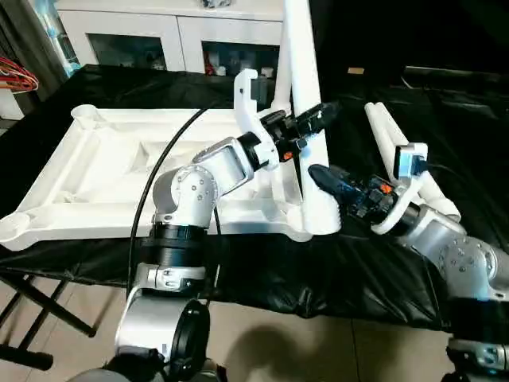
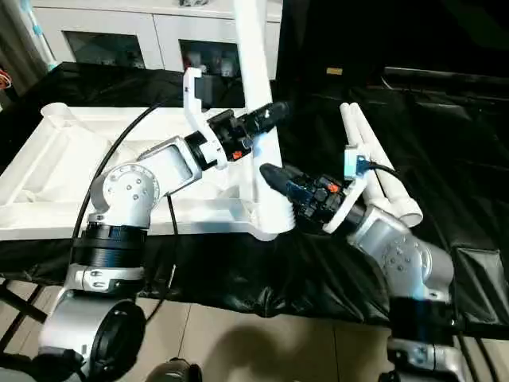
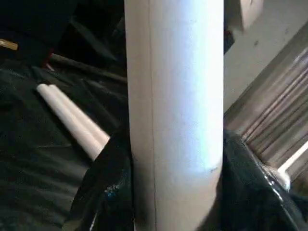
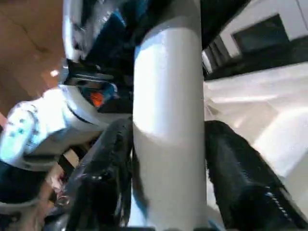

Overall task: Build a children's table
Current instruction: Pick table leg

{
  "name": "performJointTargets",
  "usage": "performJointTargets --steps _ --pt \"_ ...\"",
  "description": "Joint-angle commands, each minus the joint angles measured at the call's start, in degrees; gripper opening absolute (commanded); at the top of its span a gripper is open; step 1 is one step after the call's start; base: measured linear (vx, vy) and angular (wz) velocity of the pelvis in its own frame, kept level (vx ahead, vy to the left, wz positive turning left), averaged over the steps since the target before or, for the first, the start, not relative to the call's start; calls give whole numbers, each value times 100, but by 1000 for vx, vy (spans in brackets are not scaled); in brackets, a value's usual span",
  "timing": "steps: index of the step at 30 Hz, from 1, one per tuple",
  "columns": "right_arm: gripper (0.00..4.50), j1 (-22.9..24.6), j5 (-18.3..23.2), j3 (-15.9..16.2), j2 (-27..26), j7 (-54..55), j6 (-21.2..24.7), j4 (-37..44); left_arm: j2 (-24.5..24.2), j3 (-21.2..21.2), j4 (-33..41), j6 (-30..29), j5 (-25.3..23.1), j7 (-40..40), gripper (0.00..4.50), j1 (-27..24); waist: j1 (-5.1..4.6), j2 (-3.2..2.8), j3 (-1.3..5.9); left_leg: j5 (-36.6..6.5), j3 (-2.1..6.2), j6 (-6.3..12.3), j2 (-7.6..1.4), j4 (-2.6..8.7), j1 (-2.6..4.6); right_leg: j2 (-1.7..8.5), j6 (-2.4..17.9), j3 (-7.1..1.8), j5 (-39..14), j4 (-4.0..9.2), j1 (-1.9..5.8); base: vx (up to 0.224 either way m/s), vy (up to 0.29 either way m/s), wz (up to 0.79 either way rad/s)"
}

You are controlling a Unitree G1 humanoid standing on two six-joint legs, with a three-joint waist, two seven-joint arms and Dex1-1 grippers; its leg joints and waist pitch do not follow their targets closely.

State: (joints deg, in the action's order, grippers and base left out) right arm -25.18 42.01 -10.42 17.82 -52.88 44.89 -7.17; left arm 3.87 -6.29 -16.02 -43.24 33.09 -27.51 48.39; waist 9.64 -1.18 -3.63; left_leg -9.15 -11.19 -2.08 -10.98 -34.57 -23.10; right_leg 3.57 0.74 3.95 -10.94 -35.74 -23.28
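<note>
The children's table top (image 1: 119, 159) lies ribbed side up on the black sheet. One white leg (image 1: 301, 64) is held up over its near right corner socket (image 1: 318, 219). My left gripper (image 1: 318, 115) is shut on that leg about halfway up; in the left wrist view the leg (image 3: 175, 110) runs between the fingers (image 3: 103, 192). My right gripper (image 1: 318, 177) is lower, nearer the leg's lower end. Its black fingers (image 4: 240, 183) stand open on either side of the leg (image 4: 168, 120), very close to it.
Two loose white legs (image 1: 390, 135) lie side by side on the black sheet (image 1: 445, 103) to the right of the held leg. A white cabinet with glass doors (image 1: 159, 40) stands behind the table. The sheet's front edge drops to the floor just below my forearms.
</note>
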Motion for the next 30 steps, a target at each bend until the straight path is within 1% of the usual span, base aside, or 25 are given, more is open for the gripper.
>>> performJointTargets --steps 1,2,3,4,5,6,8,9,11,13,15,16,17,20,27,28,29,30 --pt "287 -233 -162 248 258 -163 149 -117 -137 322 257 207 -230 -278 190 67 -4 163 478 -448 138 248 -217 314 128 495 720 -263 -1120 475 317 0 0 0" --pt "293 -272 -176 286 301 -205 172 -136 -160 375 281 222 -256 -317 190 68 -5 162 480 -443 141 253 -221 317 128 491 725 -261 -1110 475 323 0 0 0" --pt "296 -350 -212 359 381 -258 235 -204 -174 414 280 206 -263 -351 190 78 -10 175 479 -419 129 250 -222 309 127 493 752 -269 -1043 460 320 0 0 0" --pt "297 -401 -256 423 433 -307 247 -257 -177 425 266 185 -256 -366 189 85 -5 172 478 -420 123 255 -218 299 125 496 803 -269 -1013 456 322 0 0 0" --pt "297 -401 -256 423 433 -307 247 -257 -177 425 266 185 -256 -366 189 85 -7 174 477 -414 120 265 -215 297 122 495 816 -271 -990 451 324 0 0 0" --pt "297 -448 -295 487 477 -368 246 -312 -199 467 260 209 -271 -404 189 87 -6 175 480 -393 121 286 -216 294 119 498 839 -268 -955 444 325 0 0 0" --pt "297 -532 -392 673 590 -586 252 -406 -233 544 265 227 -275 -498 189 80 -7 191 483 -401 119 312 -216 288 123 492 867 -264 -933 440 325 0 0 0" --pt "297 -598 -459 803 662 -717 244 -489 -268 625 297 233 -287 -593 189 62 -1 183 485 -395 117 321 -217 284 123 497 885 -265 -939 443 325 0 0 0" --pt "297 -679 -523 942 736 -869 238 -589 -311 730 370 203 -285 -710 189 24 -1 208 484 -393 115 321 -219 281 118 496 894 -266 -959 433 328 0 0 0" --pt "297 -725 -550 1028 786 -967 237 -638 -329 776 408 187 -278 -774 189 0 -2 200 483 -399 119 328 -225 281 122 498 925 -264 -963 429 325 0 0 0" --pt "297 -788 -710 1271 899 -1166 188 -715 -364 872 466 153 -281 -899 189 -41 2 215 485 -376 120 333 -232 276 125 498 946 -264 -910 411 326 0 0 0" --pt "297 -795 -729 1294 907 -1180 178 -724 -368 883 473 145 -279 -917 189 -46 -2 216 484 -355 116 346 -230 273 124 495 963 -267 -860 412 322 0 0 0" --pt "297 -820 -796 1374 935 -1228 144 -756 -385 923 499 116 -270 -979 189 -63 -2 229 481 -360 114 352 -228 272 118 498 966 -268 -853 410 328 0 0 0" --pt "297 -931 -824 1478 979 -1448 105 -847 -460 1052 583 22 -226 -1136 189 -122 1 219 482 -436 121 322 -236 274 132 501 990 -264 -960 412 320 0 0 0" --pt "297 -1008 -940 1635 1036 -1680 19 -965 -517 1134 638 -58 -176 -1258 188 -173 -6 240 477 -487 117 294 -236 275 136 492 1008 -270 -960 415 319 0 0 0" --pt "297 -1007 -948 1652 1043 -1702 15 -969 -514 1129 644 -66 -168 -1259 188 -178 -2 235 481 -469 122 294 -241 276 140 495 1014 -268 -944 406 317 0 0 0" --pt "280 -1008 -951 1660 1045 -1710 12 -972 -514 1126 649 -69 -166 -1260 188 -181 -3 236 483 -466 120 297 -240 272 140 493 1019 -268 -927 406 315 0 0 0" --pt "280 -1006 -966 1691 1047 -1734 5 -976 -509 1107 655 -84 -155 -1254 188 -182 -4 236 483 -466 121 293 -239 271 139 493 1032 -269 -894 401 321 0 0 0"
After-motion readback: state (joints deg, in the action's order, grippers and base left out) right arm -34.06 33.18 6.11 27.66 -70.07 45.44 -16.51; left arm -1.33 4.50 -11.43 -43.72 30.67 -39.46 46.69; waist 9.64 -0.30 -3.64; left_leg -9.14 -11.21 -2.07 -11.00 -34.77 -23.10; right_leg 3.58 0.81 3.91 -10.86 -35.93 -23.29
